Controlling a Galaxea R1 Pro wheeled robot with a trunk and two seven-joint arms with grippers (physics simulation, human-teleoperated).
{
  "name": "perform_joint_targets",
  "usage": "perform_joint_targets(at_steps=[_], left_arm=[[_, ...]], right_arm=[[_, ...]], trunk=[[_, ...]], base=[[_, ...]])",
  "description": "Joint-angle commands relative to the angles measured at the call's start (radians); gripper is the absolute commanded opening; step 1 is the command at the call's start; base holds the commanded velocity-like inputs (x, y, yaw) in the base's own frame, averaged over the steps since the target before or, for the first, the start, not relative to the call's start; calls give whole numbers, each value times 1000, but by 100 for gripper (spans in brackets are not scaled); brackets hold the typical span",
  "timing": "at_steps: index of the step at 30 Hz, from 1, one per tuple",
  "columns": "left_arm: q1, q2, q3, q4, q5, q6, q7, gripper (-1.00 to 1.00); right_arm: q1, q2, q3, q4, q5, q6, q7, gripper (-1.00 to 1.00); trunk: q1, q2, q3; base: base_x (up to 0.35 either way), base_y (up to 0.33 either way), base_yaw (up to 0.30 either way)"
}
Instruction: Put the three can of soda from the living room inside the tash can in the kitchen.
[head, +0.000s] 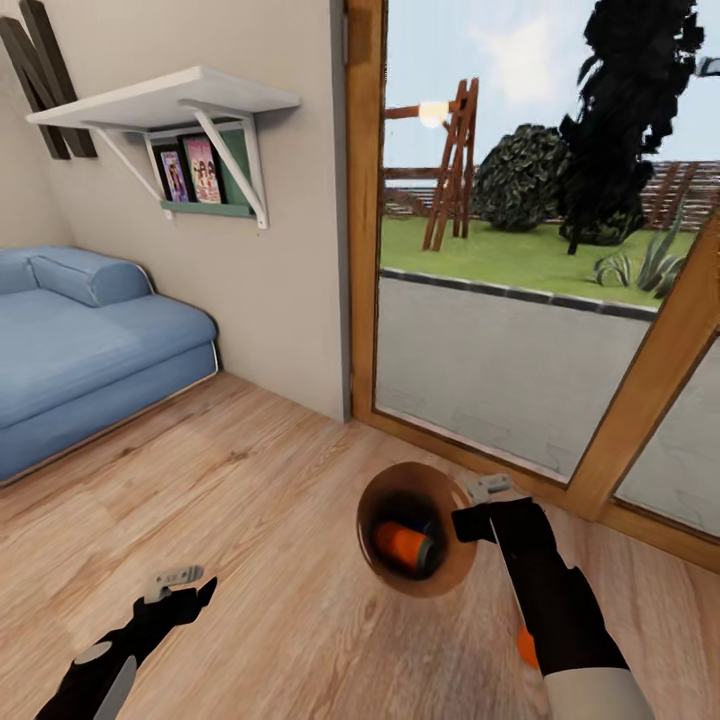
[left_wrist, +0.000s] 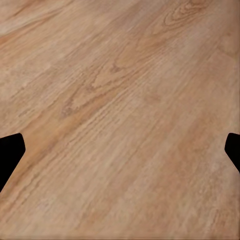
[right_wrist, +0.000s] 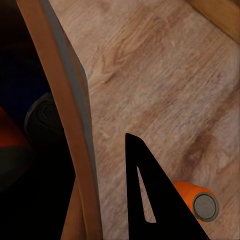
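Tash can (head: 420, 545) hangs from the right gripper (head: 470, 520), clamped on its rim, one orange can (head: 402, 545) and one dark can inside. Left gripper (left_wrist: 120, 150) is spread wide over floor (left_wrist: 120, 100). Right wrist: another orange can (right_wrist: 197, 200) lies below; keep the bin level.

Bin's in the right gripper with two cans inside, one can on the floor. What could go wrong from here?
1. The right gripper holds the bin by its rim alone; it could tilt or slip and spill the cans inside.
2. Another orange can lies on the floor beside the right arm, mostly hidden from the head camera; it could get knocked and roll, or be left behind.
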Motion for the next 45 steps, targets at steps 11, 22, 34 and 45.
perform_joint_targets(at_steps=[11,22,34,45], left_arm=[[-1,-9,0,10,0,0,0,100],[-1,-10,0,11,0,-1,0,100],[-1,-11,0,11,0,-8,0,100],[-1,-11,0,11,-1,-20,-1,100]], right_arm=[[0,4,5,-12,-10,10,12,-100],[0,6,6,-12,-12,15,14,-100],[0,6,4,-12,-13,16,14,-100],[0,5,-3,-12,-13,17,14,-100]], trunk=[[-5,3,35],[-10,5,60],[-56,88,79],[-98,165,96]], base=[[0,0,0],[0,0,0],[0,0,0],[0,0,0]])
